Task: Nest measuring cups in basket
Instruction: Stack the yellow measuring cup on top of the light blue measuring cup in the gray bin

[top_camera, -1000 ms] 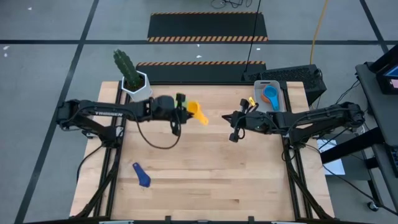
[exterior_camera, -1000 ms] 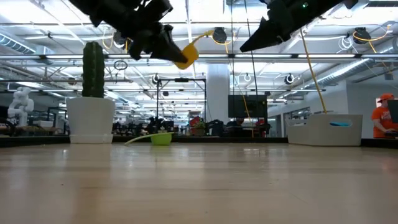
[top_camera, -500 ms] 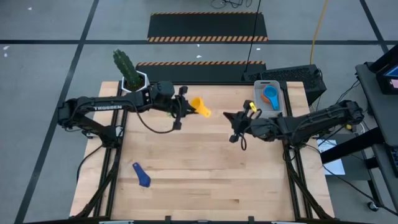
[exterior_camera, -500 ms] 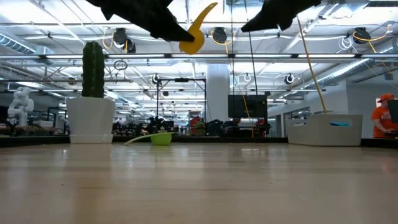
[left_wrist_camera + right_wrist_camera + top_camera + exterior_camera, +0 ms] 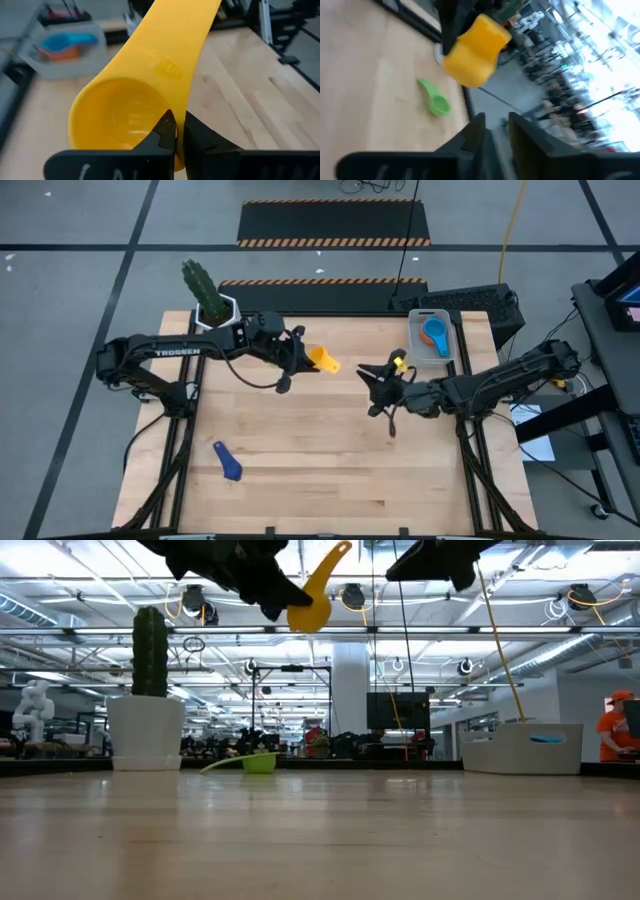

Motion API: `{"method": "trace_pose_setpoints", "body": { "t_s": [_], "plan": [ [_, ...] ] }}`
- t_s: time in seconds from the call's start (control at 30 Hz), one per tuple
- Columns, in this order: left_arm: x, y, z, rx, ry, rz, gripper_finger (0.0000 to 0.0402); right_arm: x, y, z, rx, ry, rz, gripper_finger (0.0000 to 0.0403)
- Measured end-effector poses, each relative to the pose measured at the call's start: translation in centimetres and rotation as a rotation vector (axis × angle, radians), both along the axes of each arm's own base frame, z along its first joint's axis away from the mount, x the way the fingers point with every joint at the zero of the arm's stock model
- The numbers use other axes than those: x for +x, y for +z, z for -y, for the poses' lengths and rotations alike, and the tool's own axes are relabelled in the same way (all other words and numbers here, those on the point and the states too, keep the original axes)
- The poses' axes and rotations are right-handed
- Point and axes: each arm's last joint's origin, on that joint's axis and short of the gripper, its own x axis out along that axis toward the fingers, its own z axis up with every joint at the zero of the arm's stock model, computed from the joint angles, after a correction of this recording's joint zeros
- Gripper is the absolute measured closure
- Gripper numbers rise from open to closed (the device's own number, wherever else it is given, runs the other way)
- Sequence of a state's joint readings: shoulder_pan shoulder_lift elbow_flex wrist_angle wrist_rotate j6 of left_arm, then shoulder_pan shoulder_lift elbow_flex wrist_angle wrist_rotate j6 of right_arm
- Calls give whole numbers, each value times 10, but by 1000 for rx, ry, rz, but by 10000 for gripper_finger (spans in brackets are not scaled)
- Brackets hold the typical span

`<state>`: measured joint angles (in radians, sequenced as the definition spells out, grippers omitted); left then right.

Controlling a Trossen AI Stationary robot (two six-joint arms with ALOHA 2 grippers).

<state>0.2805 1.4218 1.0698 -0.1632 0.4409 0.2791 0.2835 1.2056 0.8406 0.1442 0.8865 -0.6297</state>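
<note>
Up above the middle of the counter [image 5: 330, 470], the left tool [image 5: 303, 360] is clamped tight on the rim of the yellow measuring cup [image 5: 325, 361], carrying it in the air with nothing under it. In the low view that cup [image 5: 318, 595] hangs well clear of the wood, its flat handle sticking up and away from the tool. The left wrist view shows the two dark fingertips [image 5: 167, 127] pinched nearly together over the edge of the bowl, so it's a proper grip on the cup. The right tool [image 5: 381, 383] is in the air just beside it, pointing at the cup, holding nothing; in its own wrist view the fingers [image 5: 475, 131] stand a little apart, a narrow gap, with the yellow cup [image 5: 475, 50] floating right ahead of them. The basket [image 5: 434, 340] sits at the far right corner of the counter, and it already has a light blue cup [image 5: 437, 334] nested in an orange one inside. A green cup [image 5: 256, 762] lies on the counter at the far edge, near the white cactus pot [image 5: 218, 318]. A dark blue cup [image 5: 228, 461] lies by itself near the front left, well apart from everything else.
</note>
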Motion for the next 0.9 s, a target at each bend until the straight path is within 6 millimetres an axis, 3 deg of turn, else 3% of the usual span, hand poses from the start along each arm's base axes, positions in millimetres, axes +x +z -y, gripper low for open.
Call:
{"method": "trace_pose_setpoints", "body": {
  "t_s": [0.37,0.6,0.9],
  "plan": [
    [12,-26,-12,-42,-6,-72,393,30,-30,-8,-413,-173,-277,230],
    [10,-28,-19,-84,-33,-76,391,38,-44,-10,-498,-148,-379,223],
    [10,-27,-19,-85,-37,-71,388,40,-39,-7,-540,-152,-391,223]
  ]
}}
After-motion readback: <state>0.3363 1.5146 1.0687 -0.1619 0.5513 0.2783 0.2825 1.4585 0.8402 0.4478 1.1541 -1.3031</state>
